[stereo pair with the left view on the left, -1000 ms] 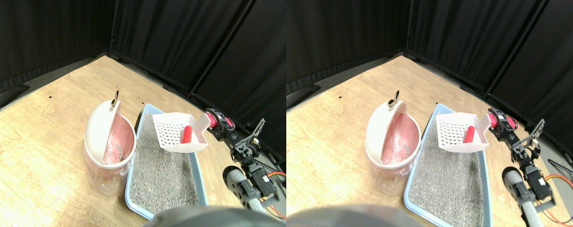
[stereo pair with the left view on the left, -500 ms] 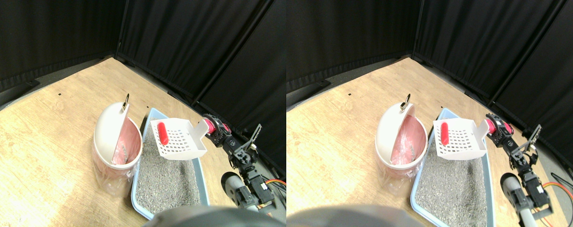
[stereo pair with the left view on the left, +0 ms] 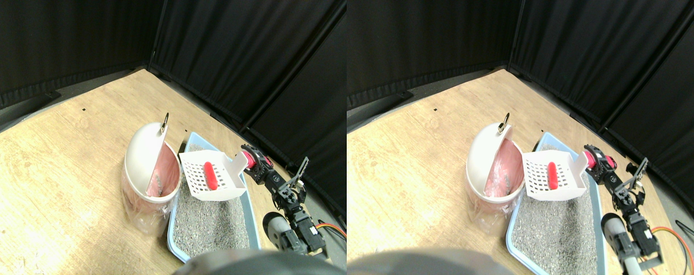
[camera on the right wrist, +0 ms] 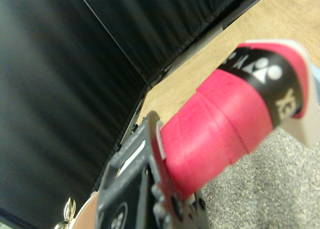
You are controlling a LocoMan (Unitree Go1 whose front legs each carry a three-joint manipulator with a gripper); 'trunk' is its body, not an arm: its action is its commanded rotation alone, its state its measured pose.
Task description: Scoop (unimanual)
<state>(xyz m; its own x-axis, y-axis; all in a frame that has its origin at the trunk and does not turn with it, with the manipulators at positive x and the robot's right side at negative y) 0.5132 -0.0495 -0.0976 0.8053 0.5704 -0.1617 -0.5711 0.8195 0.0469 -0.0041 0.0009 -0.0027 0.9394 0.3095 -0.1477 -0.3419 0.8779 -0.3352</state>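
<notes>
A white slotted scoop (stereo pair with the left view on the left: 209,183) hangs level above the far end of a blue litter tray (stereo pair with the left view on the left: 172,230) filled with grey litter (stereo pair with the left view on the left: 209,220). A red cylinder (stereo pair with the left view on the left: 210,175) lies across the middle of the scoop's floor. My right gripper (stereo pair with the left view on the left: 257,167) is shut on the scoop's pink-wrapped handle (stereo pair with the left view on the left: 250,161), which fills the wrist view (camera on the right wrist: 220,124). The scoop's front edge reaches the rim of a white bin (stereo pair with the left view on the left: 150,172) with a pink liner, whose swing lid (stereo pair with the left view on the left: 142,150) is tipped open.
Bin and tray stand side by side on a wooden floor (stereo pair with the left view on the left: 54,172). Black curtains (stereo pair with the left view on the left: 238,51) close off the back and right. My arm's links (stereo pair with the left view on the left: 289,197) and an orange cable (stereo pair with the left view on the left: 330,227) sit right of the tray.
The camera has shifted. The scoop has come closer to the bin's rim. The red cylinder rolled from the handle end to the front edge, then back to the middle.
</notes>
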